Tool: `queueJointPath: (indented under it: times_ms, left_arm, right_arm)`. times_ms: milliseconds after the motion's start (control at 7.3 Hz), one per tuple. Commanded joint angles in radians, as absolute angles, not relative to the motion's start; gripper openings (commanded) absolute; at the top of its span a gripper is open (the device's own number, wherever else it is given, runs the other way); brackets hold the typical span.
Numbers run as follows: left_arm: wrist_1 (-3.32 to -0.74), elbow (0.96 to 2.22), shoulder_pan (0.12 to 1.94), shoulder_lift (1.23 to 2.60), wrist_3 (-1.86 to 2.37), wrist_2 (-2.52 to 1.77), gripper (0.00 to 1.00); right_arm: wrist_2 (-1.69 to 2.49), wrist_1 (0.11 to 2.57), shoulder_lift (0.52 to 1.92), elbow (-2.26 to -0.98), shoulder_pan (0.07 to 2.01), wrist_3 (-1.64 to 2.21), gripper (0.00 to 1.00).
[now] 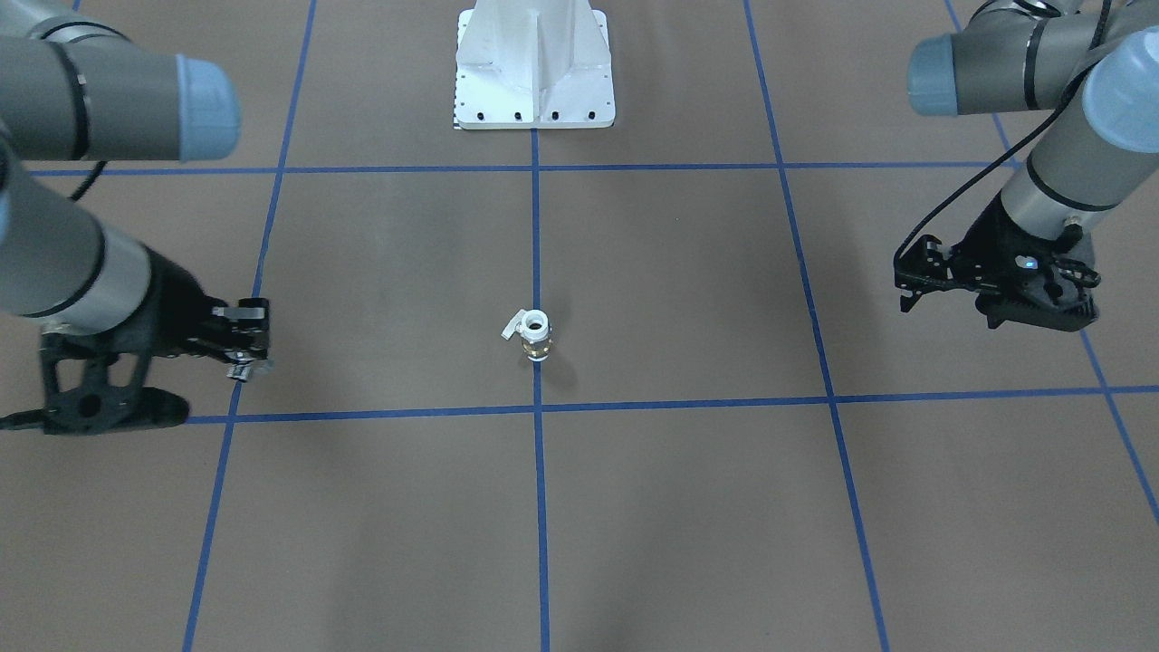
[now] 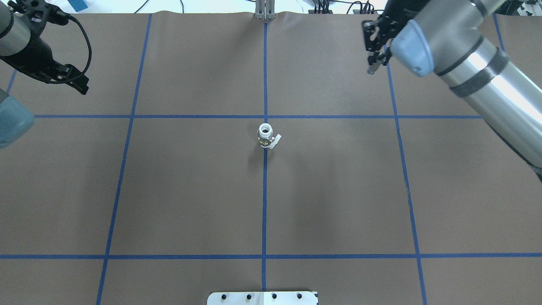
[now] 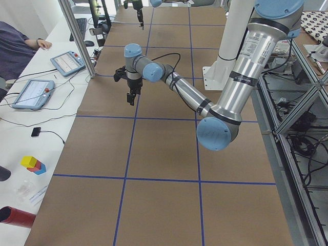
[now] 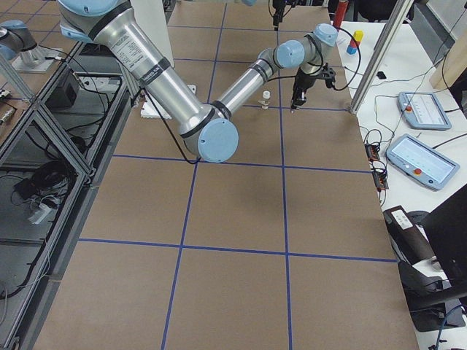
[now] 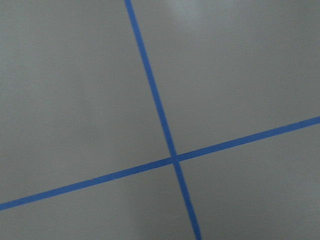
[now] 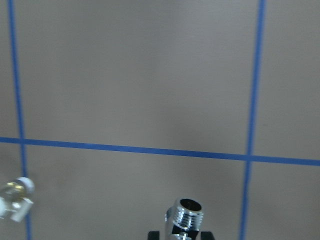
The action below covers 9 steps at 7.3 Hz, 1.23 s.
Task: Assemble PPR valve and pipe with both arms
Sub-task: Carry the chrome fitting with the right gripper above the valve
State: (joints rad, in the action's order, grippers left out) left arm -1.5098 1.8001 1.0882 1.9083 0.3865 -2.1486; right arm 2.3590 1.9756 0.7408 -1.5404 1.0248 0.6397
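Observation:
The PPR valve (image 1: 536,335) stands upright on the centre tape line, white ends, brass middle, white lever to one side; it also shows in the overhead view (image 2: 266,136), the exterior right view (image 4: 265,100) and low left in the right wrist view (image 6: 15,196). My right gripper (image 1: 249,349) (image 2: 372,63) is shut on the silver pipe (image 6: 186,219) (image 1: 241,369), held above the table well to the valve's side. My left gripper (image 1: 908,279) (image 2: 79,86) hangs empty, far to the valve's other side, and looks open. The left wrist view shows only tape lines.
The white bolted pedestal (image 1: 534,63) stands at the robot's edge of the brown table. Blue tape lines (image 2: 264,190) grid the table. Tablets and small items lie on a side bench (image 3: 31,92) beyond the far edge.

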Motion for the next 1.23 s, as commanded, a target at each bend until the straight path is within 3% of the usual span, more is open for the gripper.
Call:
queueJointPath:
  times_ms: [0,548,1096]
  left_arm:
    - [-1.551,1.784,1.101,1.852,0.353,-2.149,1.0]
    - [-1.606,1.724,1.103,1.847,0.353,-2.149,1.0]
    - [-1.606,1.721,1.101,1.848,0.356,-2.149,1.0]
  right_arm:
    - [2.341,1.973,0.507,-1.389,0.893,0.883,0.0]
    - [2.198,1.872,0.482,-1.301,0.746,0.946,0.0]
    - [2.189,1.816,0.498,-1.273,0.72,0.948,0.0]
